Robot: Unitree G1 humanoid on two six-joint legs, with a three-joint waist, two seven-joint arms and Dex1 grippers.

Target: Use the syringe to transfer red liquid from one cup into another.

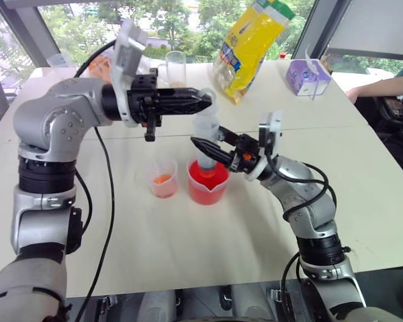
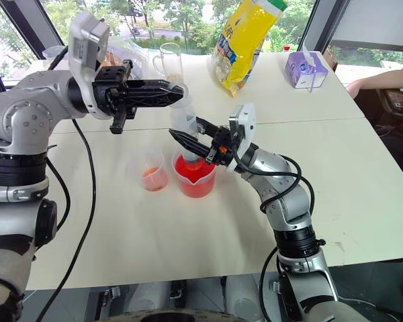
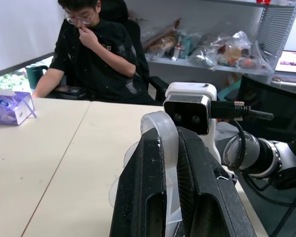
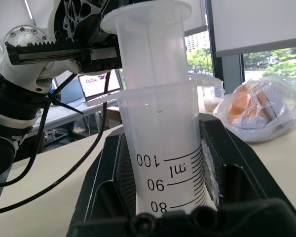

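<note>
so far the syringe stands tip-down in the red beaker, right pincer clamping its barrel. left pincer pinches the plunger top. drawing up and filling the small cup remain.

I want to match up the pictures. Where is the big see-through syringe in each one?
Left eye view: the syringe stands upright at the middle, its tip in the red beaker.
Right eye view: upright, middle, above the same beaker.
Left wrist view: its top flange sticks up between the left gripper's black fingers.
Right wrist view: the barrel with printed marks stands in the middle, clamped by the right gripper.
Shared landmark: the syringe's flange.
</note>
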